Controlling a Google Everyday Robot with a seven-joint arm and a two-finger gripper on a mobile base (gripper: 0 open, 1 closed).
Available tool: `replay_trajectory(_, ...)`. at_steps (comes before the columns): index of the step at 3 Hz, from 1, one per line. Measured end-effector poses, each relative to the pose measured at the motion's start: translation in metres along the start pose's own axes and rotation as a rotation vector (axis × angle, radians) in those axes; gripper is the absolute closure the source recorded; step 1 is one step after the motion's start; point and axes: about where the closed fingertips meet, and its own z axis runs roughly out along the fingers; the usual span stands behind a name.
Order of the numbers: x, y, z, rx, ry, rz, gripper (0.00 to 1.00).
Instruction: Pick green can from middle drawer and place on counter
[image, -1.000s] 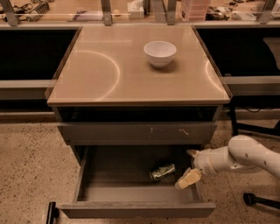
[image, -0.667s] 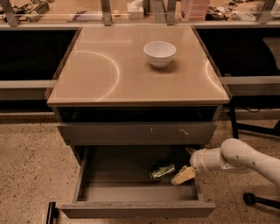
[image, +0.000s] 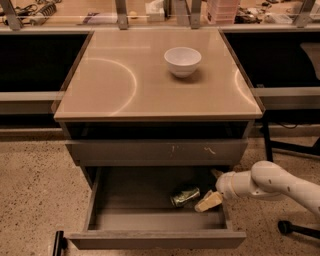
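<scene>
The green can (image: 184, 196) lies on its side on the grey floor of the open middle drawer (image: 125, 200), right of centre. My gripper (image: 208, 198) reaches into the drawer from the right on a white arm and sits just right of the can, close to it. One pale finger (image: 209, 202) shows low beside the can. The glossy tan counter (image: 125, 80) is the cabinet top above, with pale curved glare marks.
A white bowl (image: 182, 61) stands on the counter, right of centre at the back. A shut grey drawer front with pale scratch marks (image: 155, 150) sits above the open drawer. A cluttered bench with metal posts (image: 120, 10) runs behind. Speckled floor lies around the cabinet.
My gripper has moved left and a little further into the drawer, closer to the can. The can has not moved.
</scene>
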Motion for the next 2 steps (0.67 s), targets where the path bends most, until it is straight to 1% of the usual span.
replay_trajectory(2,-0.014,-0.002,0.028,-0.027,-0.070,-0.012,0.00)
